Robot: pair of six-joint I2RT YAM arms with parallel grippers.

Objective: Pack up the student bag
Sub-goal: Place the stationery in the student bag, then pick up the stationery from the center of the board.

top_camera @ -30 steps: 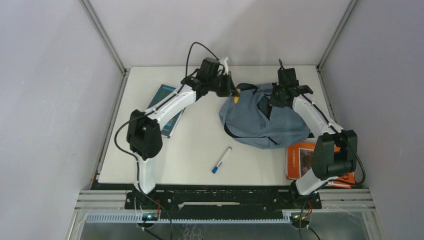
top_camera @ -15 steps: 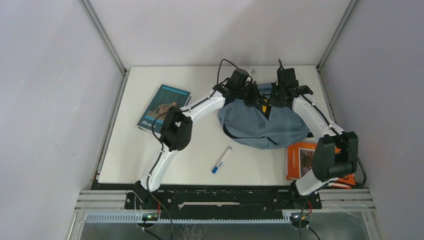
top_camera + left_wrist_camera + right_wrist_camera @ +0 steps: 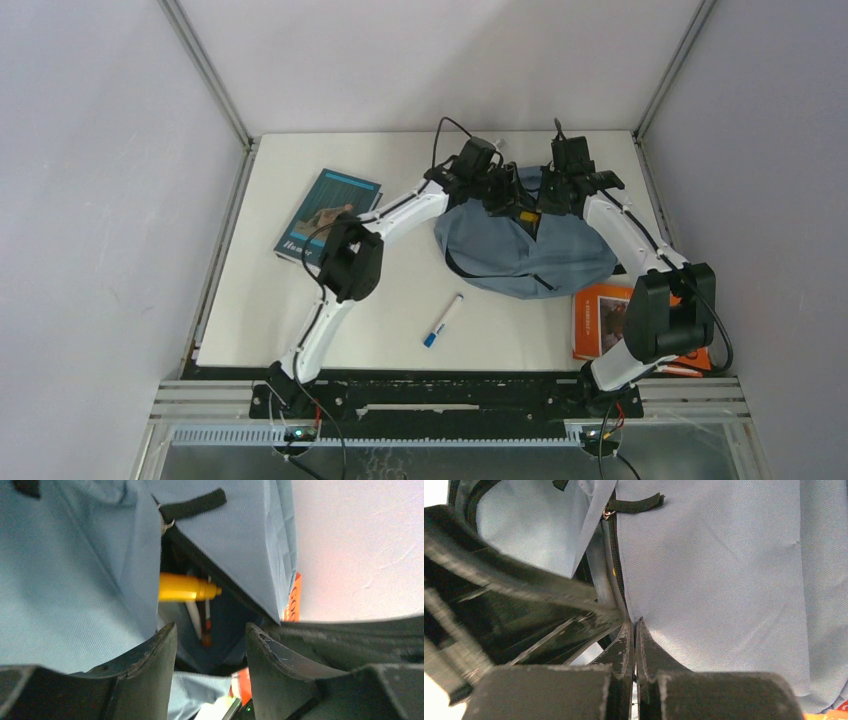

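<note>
One pen [image 3: 442,320] lies outside student bag [image 3: 520,250]; left jaws parted, right jaws clamp fabric.

Bright, even light, soft shadows; wrist views blurred up close.

The student bag [image 3: 724,580] is showing as soft, finely woven matt cloth, and its zipper pull [image 3: 636,503] as black ribbed webbing. My left gripper [image 3: 210,630] is showing matt black plastic fingers [image 3: 150,665], scuffed along the edges. The yellow marker [image 3: 185,587] is gleaming as smooth glossy plastic. The table [image 3: 400,290] is looking matt white.
</note>
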